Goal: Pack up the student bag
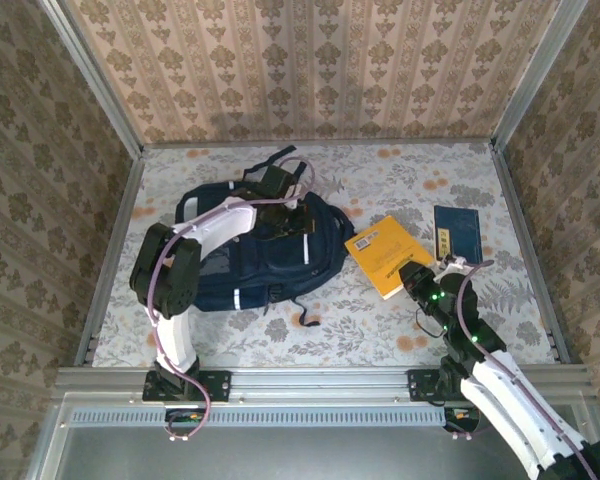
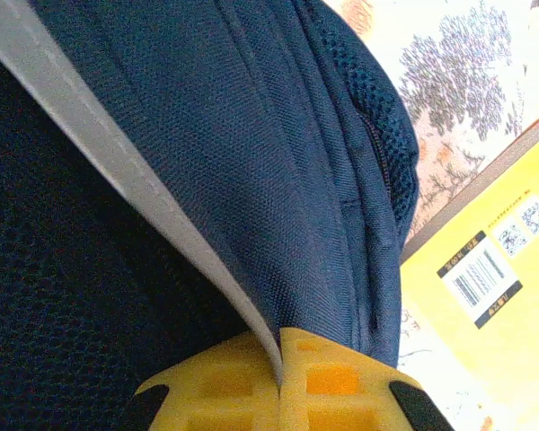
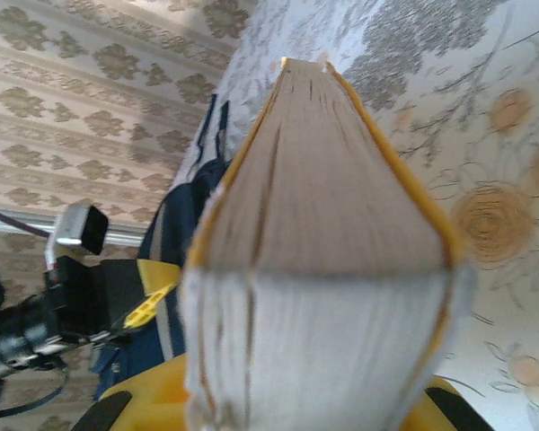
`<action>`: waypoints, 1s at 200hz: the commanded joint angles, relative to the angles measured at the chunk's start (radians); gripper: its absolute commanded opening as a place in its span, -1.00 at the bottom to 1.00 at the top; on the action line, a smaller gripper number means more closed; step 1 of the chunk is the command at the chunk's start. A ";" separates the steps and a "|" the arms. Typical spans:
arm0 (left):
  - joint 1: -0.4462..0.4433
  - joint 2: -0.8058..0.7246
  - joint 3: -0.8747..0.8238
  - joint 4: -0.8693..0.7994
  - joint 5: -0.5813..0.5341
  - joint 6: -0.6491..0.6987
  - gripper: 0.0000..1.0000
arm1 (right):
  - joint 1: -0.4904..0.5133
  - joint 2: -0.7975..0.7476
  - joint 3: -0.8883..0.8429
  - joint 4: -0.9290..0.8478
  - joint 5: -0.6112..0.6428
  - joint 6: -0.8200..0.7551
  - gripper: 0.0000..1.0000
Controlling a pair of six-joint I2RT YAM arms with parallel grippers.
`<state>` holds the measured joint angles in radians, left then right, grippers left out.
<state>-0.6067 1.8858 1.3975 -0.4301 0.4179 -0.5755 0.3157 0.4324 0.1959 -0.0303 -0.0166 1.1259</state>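
Note:
The student bag (image 1: 250, 262), a dark navy backpack with white stripes, lies flat on the left half of the table. My left gripper (image 1: 292, 212) reaches over its top. In the left wrist view this gripper (image 2: 280, 348) is shut on the bag (image 2: 278, 153), pinching a fold of navy fabric and its grey-white stripe (image 2: 135, 171). A yellow book (image 1: 385, 257) lies to the right of the bag. My right gripper (image 1: 418, 276) is shut on the book's near end. The book's page edge (image 3: 319, 296) sits between the yellow fingers (image 3: 130, 404).
A dark blue book (image 1: 458, 232) lies flat at the right, beyond the yellow one. Metal rails (image 1: 310, 378) frame the floral table, and patterned walls close it on three sides. A black bag strap (image 1: 305, 318) trails toward the near edge.

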 commanded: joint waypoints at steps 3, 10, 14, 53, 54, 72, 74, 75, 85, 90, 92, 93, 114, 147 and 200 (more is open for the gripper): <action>-0.073 0.006 0.096 -0.134 0.068 0.113 -1.00 | 0.002 -0.077 0.150 -0.249 0.143 -0.136 -1.00; -0.084 0.003 0.114 -0.168 0.063 0.138 -1.00 | 0.001 -0.090 0.171 -0.274 0.156 -0.159 -1.00; -0.088 0.000 0.129 -0.188 0.063 0.154 -1.00 | 0.002 -0.095 0.181 -0.283 0.160 -0.165 -1.00; -0.084 -0.083 0.206 -0.328 0.077 0.258 -1.00 | -0.001 -0.072 0.291 -0.338 0.126 -0.225 -1.00; -0.083 -0.085 0.209 -0.331 0.078 0.260 -1.00 | -0.001 -0.073 0.293 -0.339 0.125 -0.227 -1.00; -0.073 -0.120 0.272 -0.416 0.090 0.307 -1.00 | 0.000 -0.070 0.315 -0.314 0.057 -0.270 -1.00; -0.073 -0.123 0.280 -0.427 0.092 0.312 -1.00 | -0.001 -0.068 0.319 -0.311 0.046 -0.274 -1.00; -0.071 -0.125 0.284 -0.433 0.094 0.315 -1.00 | -0.001 -0.067 0.321 -0.309 0.041 -0.277 -1.00; -0.065 -0.144 0.317 -0.477 0.110 0.346 -1.00 | 0.000 -0.057 0.337 -0.292 -0.017 -0.287 -1.00; -0.061 -0.157 0.329 -0.493 0.122 0.361 -1.00 | 0.000 -0.051 0.345 -0.286 -0.043 -0.291 -1.00; -0.060 -0.163 0.334 -0.498 0.129 0.366 -1.00 | -0.001 -0.049 0.347 -0.283 -0.054 -0.292 -1.00; -0.060 -0.166 0.335 -0.500 0.130 0.370 -1.00 | -0.001 -0.047 0.348 -0.281 -0.061 -0.293 -1.00; -0.047 -0.224 0.383 -0.554 0.144 0.429 -1.00 | -0.001 -0.029 0.364 -0.255 -0.164 -0.291 -1.00; 0.020 -0.298 0.436 -0.588 0.176 0.488 -1.00 | 0.000 0.007 0.340 -0.183 -0.311 -0.227 -1.00; 0.122 -0.342 0.422 -0.489 0.394 0.437 -1.00 | 0.027 0.140 0.212 0.145 -0.498 -0.037 -1.00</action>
<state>-0.4973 1.5963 1.7763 -1.0412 0.6373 -0.1558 0.3187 0.5350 0.4492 -0.1474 -0.3870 0.9787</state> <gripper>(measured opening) 0.045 0.186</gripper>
